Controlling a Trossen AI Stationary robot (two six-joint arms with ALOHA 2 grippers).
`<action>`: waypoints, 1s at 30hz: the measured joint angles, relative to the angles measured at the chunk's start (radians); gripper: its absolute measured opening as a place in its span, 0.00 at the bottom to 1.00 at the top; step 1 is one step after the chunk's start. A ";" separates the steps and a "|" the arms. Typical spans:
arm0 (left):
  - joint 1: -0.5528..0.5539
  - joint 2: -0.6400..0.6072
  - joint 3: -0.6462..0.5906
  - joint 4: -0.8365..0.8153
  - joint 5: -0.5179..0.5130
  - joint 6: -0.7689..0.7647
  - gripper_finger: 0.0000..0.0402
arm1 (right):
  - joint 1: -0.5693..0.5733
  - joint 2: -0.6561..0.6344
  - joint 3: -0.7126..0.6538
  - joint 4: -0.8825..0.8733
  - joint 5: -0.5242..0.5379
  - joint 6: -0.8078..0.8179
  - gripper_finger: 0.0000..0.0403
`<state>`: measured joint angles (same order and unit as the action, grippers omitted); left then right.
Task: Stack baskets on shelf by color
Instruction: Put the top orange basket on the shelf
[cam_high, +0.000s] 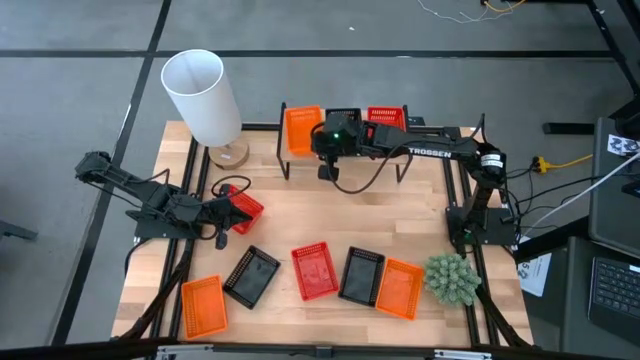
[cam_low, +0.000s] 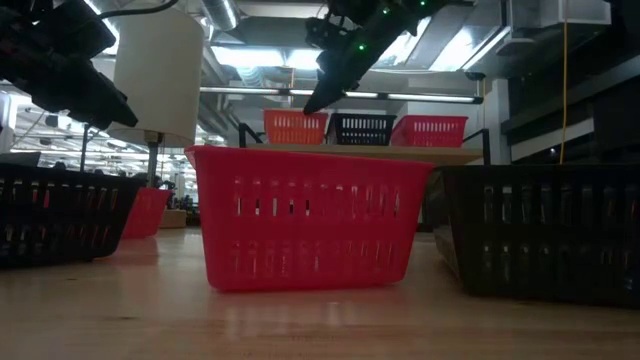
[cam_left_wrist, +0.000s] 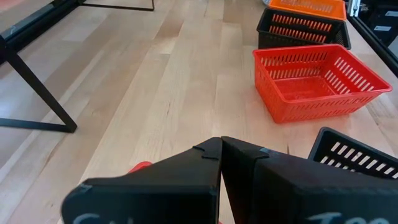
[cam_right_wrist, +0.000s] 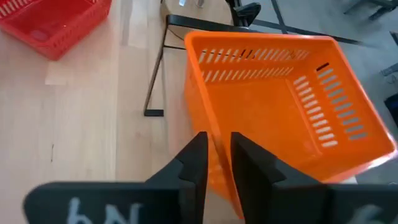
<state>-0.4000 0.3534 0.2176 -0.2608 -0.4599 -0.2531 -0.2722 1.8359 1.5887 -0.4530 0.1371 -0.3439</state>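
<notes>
Right hand (cam_right_wrist: 216, 163) hovers above the shelf (cam_high: 420, 130), fingers slightly parted, grasping nothing, just beside the orange basket (cam_high: 302, 130) standing there with black and red ones. Left hand (cam_high: 222, 212) is clenched by a red basket (cam_high: 244, 210). Six baskets lie along the light wooden counter (cam_high: 330, 210); grey floor surrounds it
</notes>
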 joint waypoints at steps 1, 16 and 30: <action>0.000 0.000 0.000 0.000 0.000 0.000 0.00 | 0.000 0.000 0.000 0.000 0.000 0.000 0.19; 0.000 0.000 0.000 0.000 0.000 -0.002 0.00 | 0.015 0.000 0.000 0.052 -0.067 0.028 0.22; 0.000 0.000 0.000 0.000 0.000 -0.002 0.00 | 0.060 0.000 0.000 0.060 0.398 0.021 0.22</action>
<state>-0.3999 0.3531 0.2176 -0.2608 -0.4595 -0.2550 -0.2123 1.8359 1.5890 -0.3931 0.5351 -0.3231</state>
